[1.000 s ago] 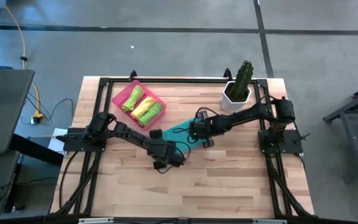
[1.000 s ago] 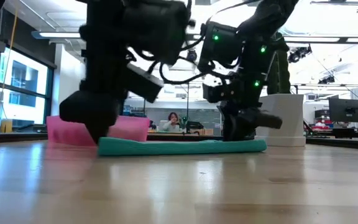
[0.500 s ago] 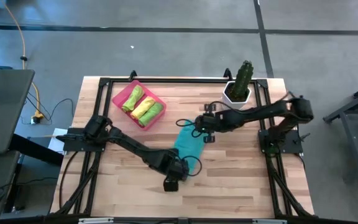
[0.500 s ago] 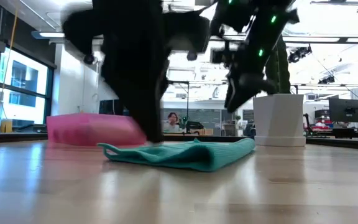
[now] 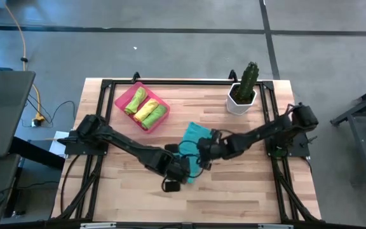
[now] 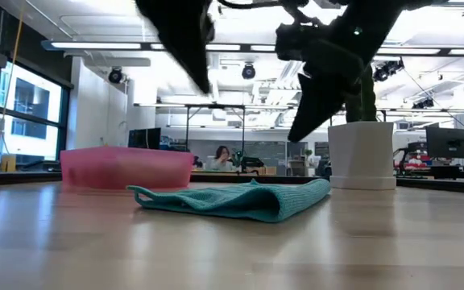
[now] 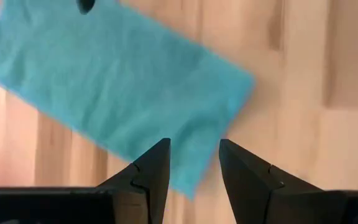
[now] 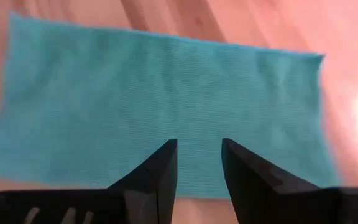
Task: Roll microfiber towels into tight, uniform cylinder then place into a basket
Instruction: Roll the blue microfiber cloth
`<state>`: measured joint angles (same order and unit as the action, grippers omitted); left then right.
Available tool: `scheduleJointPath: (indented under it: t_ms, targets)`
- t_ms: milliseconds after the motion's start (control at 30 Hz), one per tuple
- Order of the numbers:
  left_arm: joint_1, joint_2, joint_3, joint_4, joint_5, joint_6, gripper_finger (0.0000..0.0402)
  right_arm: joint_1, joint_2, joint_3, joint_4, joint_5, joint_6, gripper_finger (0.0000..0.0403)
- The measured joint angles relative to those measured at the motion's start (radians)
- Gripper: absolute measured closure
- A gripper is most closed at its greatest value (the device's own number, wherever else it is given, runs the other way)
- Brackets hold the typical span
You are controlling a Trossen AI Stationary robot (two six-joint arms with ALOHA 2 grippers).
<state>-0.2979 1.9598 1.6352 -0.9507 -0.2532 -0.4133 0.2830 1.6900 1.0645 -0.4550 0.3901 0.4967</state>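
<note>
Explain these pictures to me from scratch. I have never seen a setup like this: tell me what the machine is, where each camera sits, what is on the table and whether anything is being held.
Two dark robot arms work at a wooden table. The high view looks straight down on it. The low view sits at table height. Each wrist view looks past that arm's own two fingers.

On the table lies a teal towel, folded flat and not yet rolled. The left gripper and the right gripper both hang above it, fingers apart, holding nothing.

In the far left corner sits a pink basket with three rolled towels inside, green and yellow. A white pot with a cactus stands in the far right corner.

In the low view, a person shows in the room beyond the table.
</note>
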Motion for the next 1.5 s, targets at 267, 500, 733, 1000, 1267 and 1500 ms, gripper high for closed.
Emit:
scheduleJointPath:
  t_ms: [267, 500, 733, 1000, 1267, 1500]
  targets:
    - [-0.064, -0.110, 0.038, -0.153, 0.111, -0.122, 0.0273, 0.128, 0.122, -0.001, 0.169, 0.082, 0.229, 0.0286]
    - [-0.143, -0.203, 0.037, -0.170, 0.151, -0.209, 0.0273, 0.154, 0.216, 0.002, 0.234, 0.065, 0.219, 0.0286]
    - [-0.219, -0.268, 0.043, -0.179, 0.159, -0.224, 0.0273, 0.154, 0.225, 0.005, 0.046, 0.033, 0.189, 0.0286]
    - [-0.265, -0.345, 0.044, -0.272, 0.047, -0.302, 0.0273, 0.163, 0.189, 0.001, -0.125, 0.048, 0.123, 0.0286]
    - [-0.278, -0.377, 0.043, -0.281, -0.011, -0.309, 0.0273, 0.185, 0.138, -0.002, -0.162, 0.024, 0.059, 0.0286]
    - [-0.262, -0.382, 0.041, -0.287, -0.012, -0.254, 0.0273, 0.198, 0.066, -0.001, -0.270, 0.021, 0.018, 0.0286]
